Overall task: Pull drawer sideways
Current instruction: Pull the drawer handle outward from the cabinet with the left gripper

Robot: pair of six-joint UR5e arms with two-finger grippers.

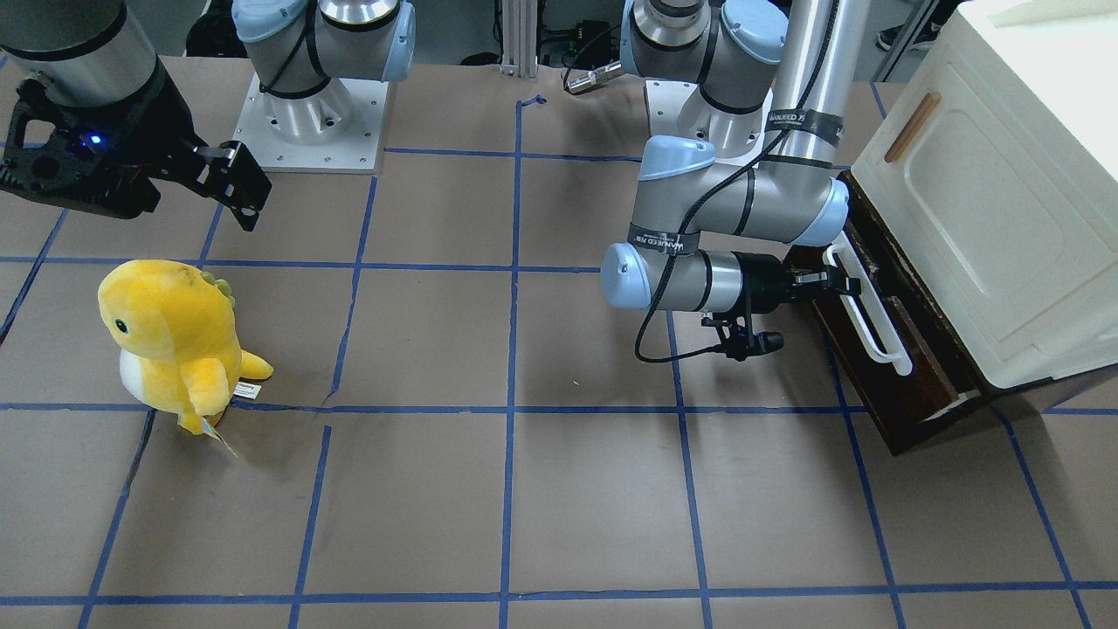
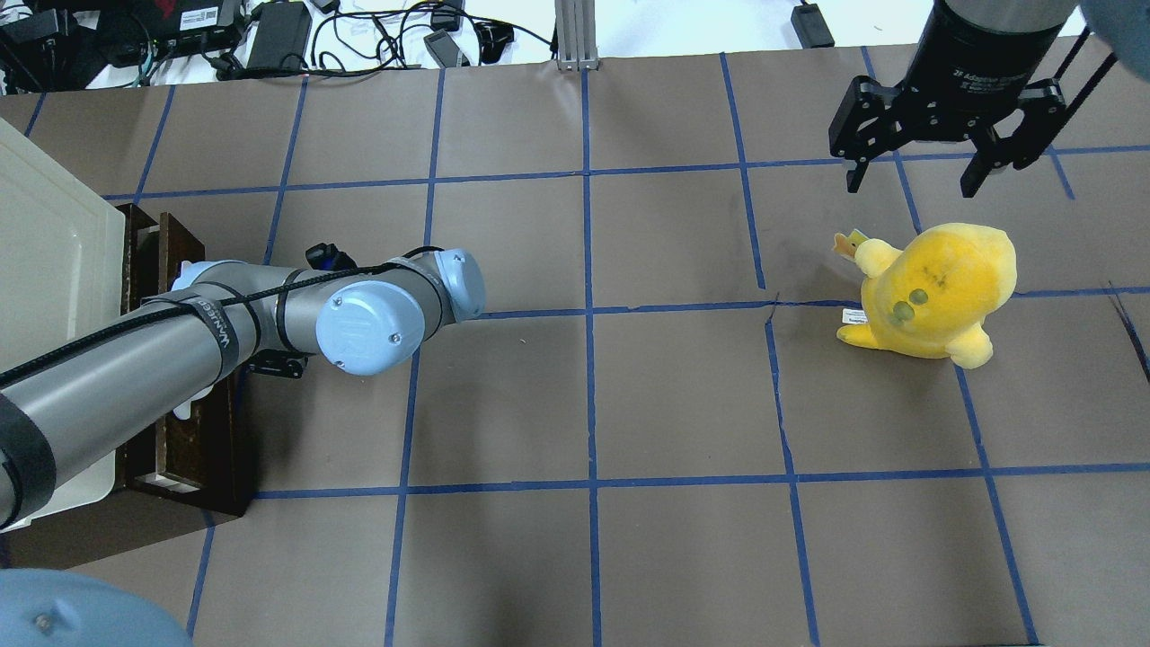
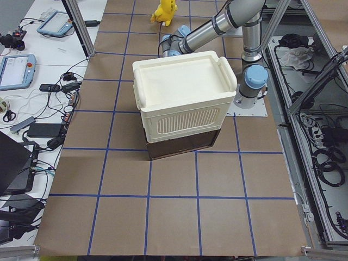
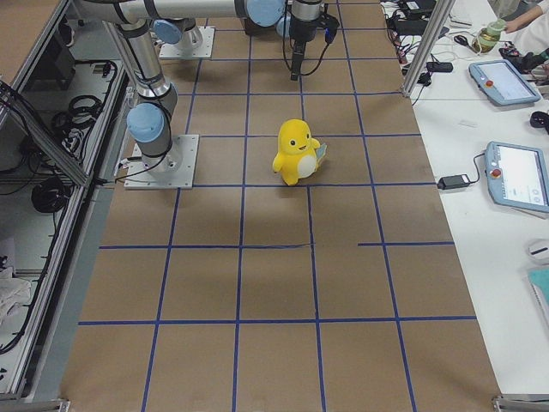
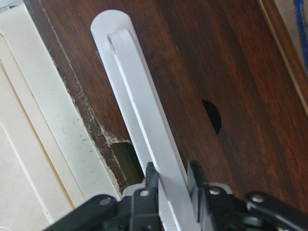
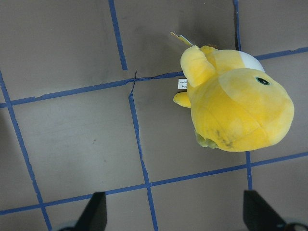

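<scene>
The drawer (image 1: 882, 384) has a dark brown wood front and a long white bar handle (image 1: 869, 306). It sits under a cream cabinet (image 1: 987, 201) and stands slightly pulled out. My left gripper (image 1: 830, 281) is shut on the handle near its upper end. In the left wrist view the fingers (image 5: 151, 175) clamp the white bar (image 5: 144, 120) against the brown front (image 5: 216, 72). In the overhead view the drawer (image 2: 184, 270) is partly hidden by my left arm. My right gripper (image 2: 925, 175) hangs open and empty above the table, near a yellow plush.
A yellow plush toy (image 1: 175, 336) stands on the brown table marked with blue tape lines (image 1: 515, 408); it also shows in the right wrist view (image 6: 236, 106). The cabinet door carries a small tan wooden handle (image 1: 913, 127). Both arm bases (image 1: 310, 114) stand at the table's back.
</scene>
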